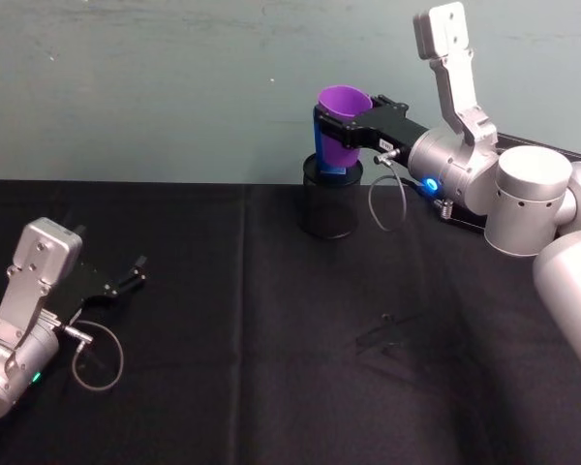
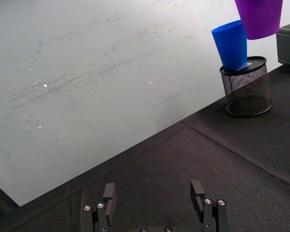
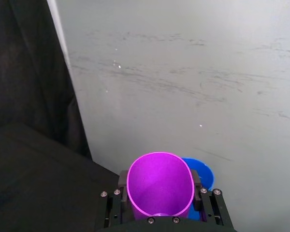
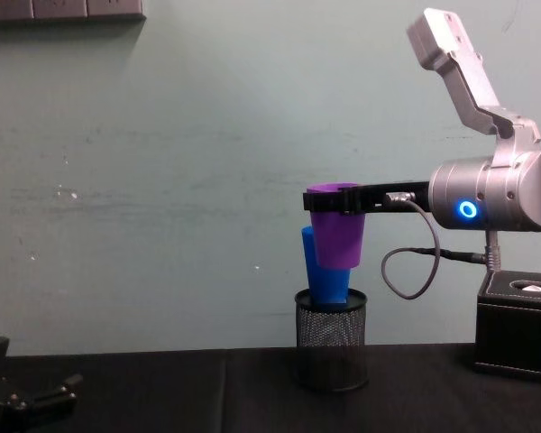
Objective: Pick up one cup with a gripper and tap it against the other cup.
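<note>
Over the black desk (image 1: 271, 339), the right claw (image 1: 346, 116) is clenched on the purple cup (image 4: 336, 239), held in the air.
The left claw (image 2: 153, 190) rests low on the desk's left side, jaws released. The blue cup (image 2: 230, 44) stands upright on an upturned black mesh pot (image 2: 247, 92), just beside the purple one; I cannot tell whether they touch. The right claw's small white label (image 1: 387, 145) is unreadable.

This looks like a robotics lab or test bench; a table (image 1: 271, 407) draped in creased black cloth stands against a bare, scuffed pale-green wall (image 4: 162, 180); two silver-grey robot arms, the left arm (image 1: 19, 320) and the right arm (image 1: 528, 199), reach over it with exposed cables; a black wire-mesh pen pot (image 4: 331, 356) and a black box (image 4: 518, 329) sit at the back.
</note>
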